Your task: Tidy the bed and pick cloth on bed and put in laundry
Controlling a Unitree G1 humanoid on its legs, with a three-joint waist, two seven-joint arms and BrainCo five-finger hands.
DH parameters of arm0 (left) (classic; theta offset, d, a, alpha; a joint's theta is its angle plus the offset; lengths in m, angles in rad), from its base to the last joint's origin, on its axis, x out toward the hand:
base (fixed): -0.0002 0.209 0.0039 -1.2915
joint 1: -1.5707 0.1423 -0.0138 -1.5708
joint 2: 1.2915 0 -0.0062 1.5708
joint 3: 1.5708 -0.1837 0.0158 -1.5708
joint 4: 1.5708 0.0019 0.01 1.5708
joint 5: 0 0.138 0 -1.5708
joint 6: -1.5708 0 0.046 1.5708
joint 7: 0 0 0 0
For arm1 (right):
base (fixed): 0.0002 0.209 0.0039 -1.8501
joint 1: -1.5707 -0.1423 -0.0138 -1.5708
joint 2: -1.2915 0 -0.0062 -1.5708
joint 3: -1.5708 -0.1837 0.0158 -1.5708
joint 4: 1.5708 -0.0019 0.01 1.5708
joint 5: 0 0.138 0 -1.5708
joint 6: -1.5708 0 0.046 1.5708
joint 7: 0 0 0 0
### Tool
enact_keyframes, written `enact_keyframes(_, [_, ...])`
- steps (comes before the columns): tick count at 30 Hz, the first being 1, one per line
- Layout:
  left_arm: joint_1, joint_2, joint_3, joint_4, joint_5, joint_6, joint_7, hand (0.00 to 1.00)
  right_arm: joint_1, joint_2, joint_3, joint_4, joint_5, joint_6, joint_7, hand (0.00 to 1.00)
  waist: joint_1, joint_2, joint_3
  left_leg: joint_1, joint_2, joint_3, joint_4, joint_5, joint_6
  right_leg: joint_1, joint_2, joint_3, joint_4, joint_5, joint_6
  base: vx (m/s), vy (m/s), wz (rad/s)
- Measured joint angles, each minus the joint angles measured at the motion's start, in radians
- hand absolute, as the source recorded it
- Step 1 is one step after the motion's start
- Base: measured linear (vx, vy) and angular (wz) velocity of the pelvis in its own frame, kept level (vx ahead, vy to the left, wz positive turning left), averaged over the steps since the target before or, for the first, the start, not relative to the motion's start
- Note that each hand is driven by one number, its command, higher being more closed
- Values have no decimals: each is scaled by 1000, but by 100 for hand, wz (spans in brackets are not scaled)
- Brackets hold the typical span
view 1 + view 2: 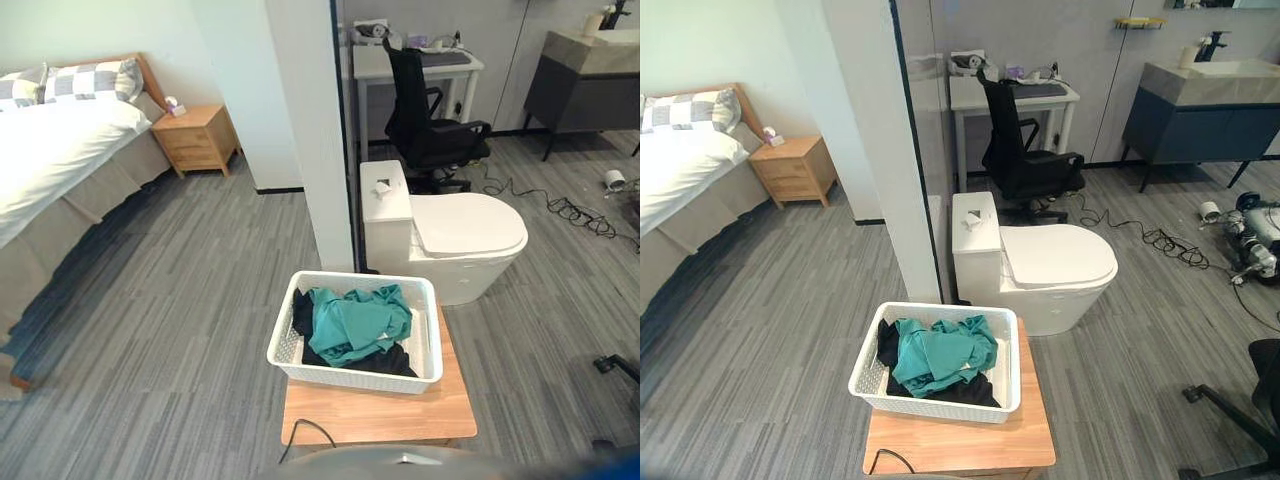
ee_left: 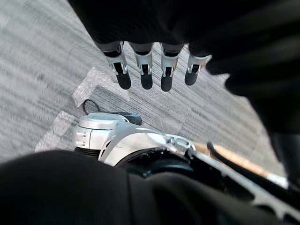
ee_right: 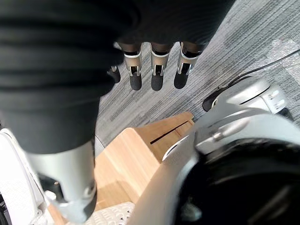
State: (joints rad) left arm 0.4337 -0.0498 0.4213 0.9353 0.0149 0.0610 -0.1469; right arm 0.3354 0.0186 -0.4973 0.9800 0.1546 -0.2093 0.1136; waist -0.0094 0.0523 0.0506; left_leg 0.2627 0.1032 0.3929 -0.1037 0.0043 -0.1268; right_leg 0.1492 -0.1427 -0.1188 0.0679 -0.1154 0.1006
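on stool [image 1: 380, 412], basket [image 1: 350, 378] with teal cloth [image 1: 360, 322] over black cloth [image 1: 388, 363]; bed [image 1: 50, 150] well apart at left. over floor [image 1: 180, 300], left hand [image 2: 146, 70] and right hand [image 3: 157, 77], fingers straight, slightly spread, holding nothing.

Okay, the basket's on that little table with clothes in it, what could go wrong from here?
1. The white basket takes up most of the small wooden table and seems to reach its left edge; a bump might tip it.
2. The right hand hangs open close to that table's corner, so turning toward the bed may knock it.
3. The teal cloth is heaped about rim-high; more laundry might spill over.
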Motion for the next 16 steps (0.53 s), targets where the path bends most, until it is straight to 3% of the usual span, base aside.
enact_keyframes(5, [-30,36,-74,32,-5,73,-2,0,-38,-20,33,16,10,20,-1,0,0,1,0,2,4,0,0,1,0,5,5,0,-9,1,-1,6,-4,0])
enact_keyframes(16, [-31,56,-129,43,-45,54,0,0,-53,-32,49,41,47,33,-2,0,4,0,0,2,3,-5,-1,1,-1,14,4,-3,-19,5,-1,-29,-7,2])
